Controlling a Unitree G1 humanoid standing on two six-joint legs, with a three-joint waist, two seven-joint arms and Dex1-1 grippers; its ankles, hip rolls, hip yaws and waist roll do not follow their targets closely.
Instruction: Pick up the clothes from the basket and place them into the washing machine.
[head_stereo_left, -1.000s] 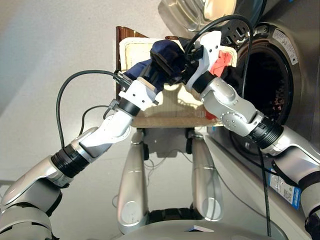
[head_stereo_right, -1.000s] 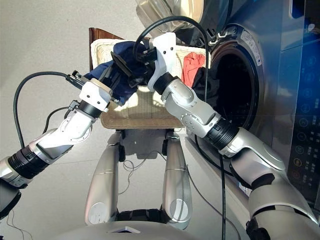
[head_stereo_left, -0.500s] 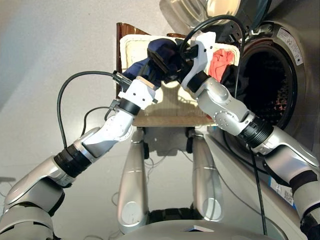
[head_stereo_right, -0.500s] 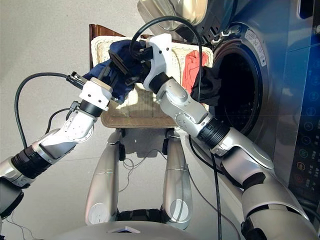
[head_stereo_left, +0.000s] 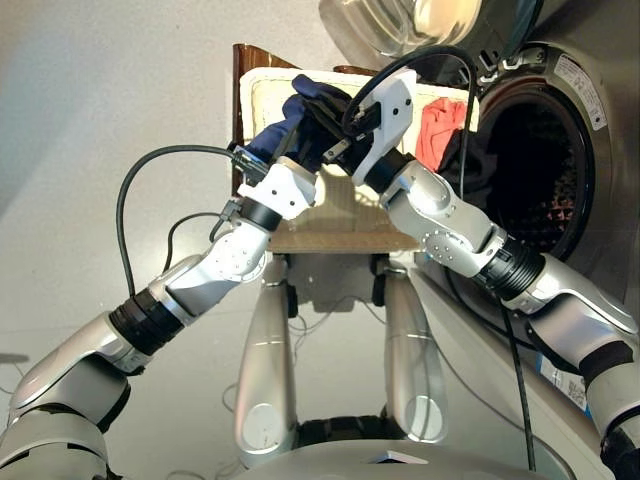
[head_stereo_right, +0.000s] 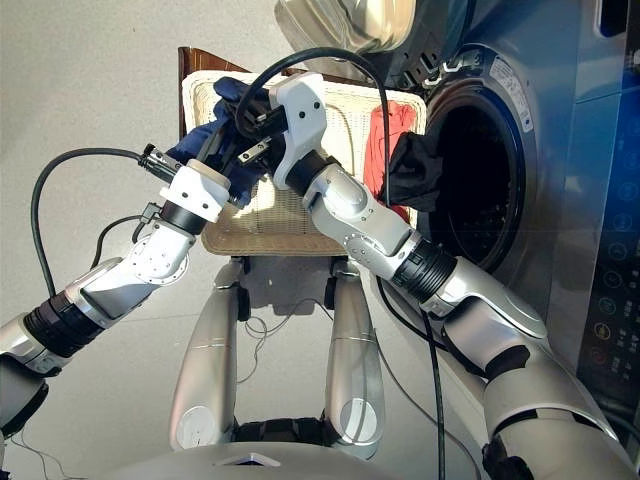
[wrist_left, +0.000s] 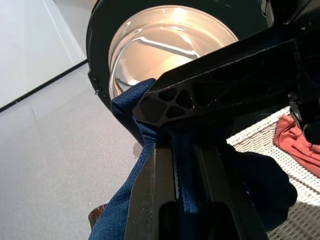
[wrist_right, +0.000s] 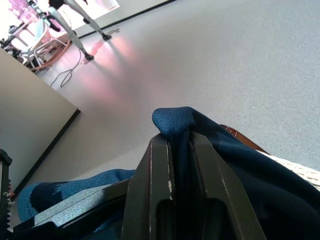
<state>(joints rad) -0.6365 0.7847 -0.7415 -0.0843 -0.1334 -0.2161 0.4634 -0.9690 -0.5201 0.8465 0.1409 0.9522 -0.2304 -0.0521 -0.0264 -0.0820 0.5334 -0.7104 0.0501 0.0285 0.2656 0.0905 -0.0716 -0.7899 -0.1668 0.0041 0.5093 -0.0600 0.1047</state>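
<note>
The navy blue garment hangs bunched above the left part of the cream wicker basket, and both grippers hold it. My left gripper is shut on it from below, and the left wrist view shows the cloth squeezed between its fingers. My right gripper is shut on it from the right side; its wrist view shows a fold pinched at the tips. The red-orange garment and the black garment lie at the basket's right end, beside the washing machine's open drum.
The washer's glass door stands open behind the basket. A brown wooden support shows under the basket's far left corner. Black cables loop over both arms. A control panel fills the far right.
My right gripper has swung left across the basket with the navy garment, which now sits higher and further left. The red-orange and black garments are uncovered. My left gripper has barely moved.
</note>
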